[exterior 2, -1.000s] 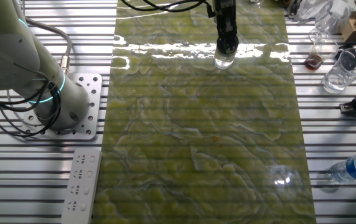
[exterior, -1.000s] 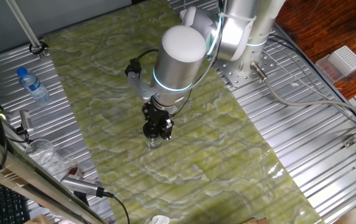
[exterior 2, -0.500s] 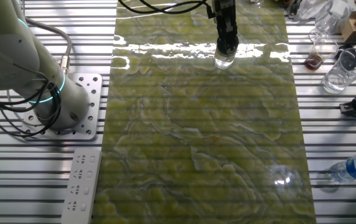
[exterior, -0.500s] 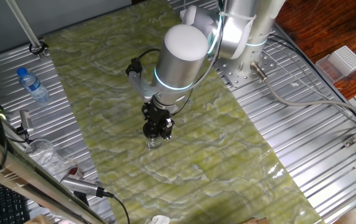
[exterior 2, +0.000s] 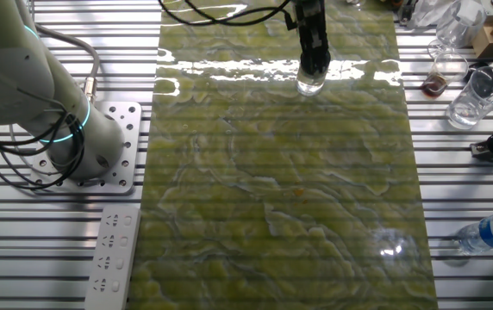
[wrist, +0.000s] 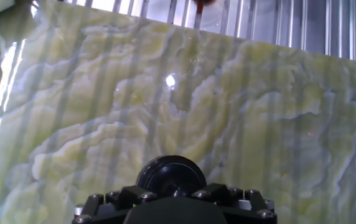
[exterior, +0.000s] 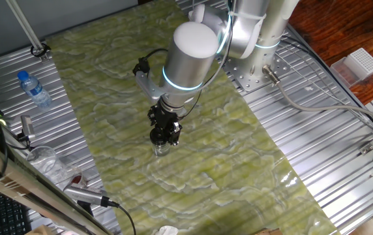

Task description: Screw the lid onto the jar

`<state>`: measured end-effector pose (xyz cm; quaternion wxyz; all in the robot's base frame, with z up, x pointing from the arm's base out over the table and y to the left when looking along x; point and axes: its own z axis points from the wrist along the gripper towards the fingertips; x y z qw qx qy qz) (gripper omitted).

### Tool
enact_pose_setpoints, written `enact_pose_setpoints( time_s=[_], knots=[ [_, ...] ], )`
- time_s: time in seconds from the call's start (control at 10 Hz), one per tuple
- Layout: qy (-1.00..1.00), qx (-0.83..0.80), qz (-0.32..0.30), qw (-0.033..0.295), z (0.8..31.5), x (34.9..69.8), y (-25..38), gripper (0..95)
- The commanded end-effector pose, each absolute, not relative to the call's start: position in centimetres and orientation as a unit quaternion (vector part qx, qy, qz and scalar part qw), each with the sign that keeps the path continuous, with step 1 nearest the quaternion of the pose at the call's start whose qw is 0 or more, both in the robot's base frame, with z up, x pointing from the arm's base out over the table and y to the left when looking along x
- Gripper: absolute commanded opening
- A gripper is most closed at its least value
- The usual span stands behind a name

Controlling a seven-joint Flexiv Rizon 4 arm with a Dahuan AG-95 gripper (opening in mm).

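The lid (wrist: 170, 175), a small round black cap, shows in the hand view at 6 o'clock of the frame, its dark disc partly hidden by the black gripper body just below it. In the fixed views it sits under the gripper (exterior: 162, 137), on top of the jar (exterior: 162, 150), a short clear glass-like cylinder standing upright on the mat. In the other fixed view the jar (exterior 2: 310, 83) shows as a see-through stub at 12 o'clock of the mat, with the black fingers coming straight down onto its top. The gripper (exterior 2: 314, 64) appears closed around the lid, though the fingertips themselves are too small and dark to make out how tight they are.

The mat (exterior: 193, 163) beneath is a glossy sheet printed in wavy green and yellow marble veins, with bright glare. It lies on a table (exterior 2: 57, 250) of ribbed aluminium slats. The arm (exterior: 190, 55) has smooth white and grey rounded housings with a glowing cyan ring.

At about 9 o'clock from the jar in one fixed view, well apart, lies a clear plastic water bottle (exterior: 33, 89) with a blue cap. A white ridged box (exterior: 359, 64) sits at 2 o'clock on dark wood.
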<state>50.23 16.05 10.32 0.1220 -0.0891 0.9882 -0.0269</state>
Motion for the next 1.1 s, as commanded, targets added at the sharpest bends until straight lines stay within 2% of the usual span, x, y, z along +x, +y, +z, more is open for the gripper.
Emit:
enact_pose_setpoints(
  time_s=[0.1, 1.1],
  knots=[
    [0.988, -0.087, -0.016, 0.129, 10.39, 50.28, 16.16, 76.0],
    [0.987, -0.078, 0.001, 0.142, 10.12, 50.59, 16.24, 76.0]
  ],
)
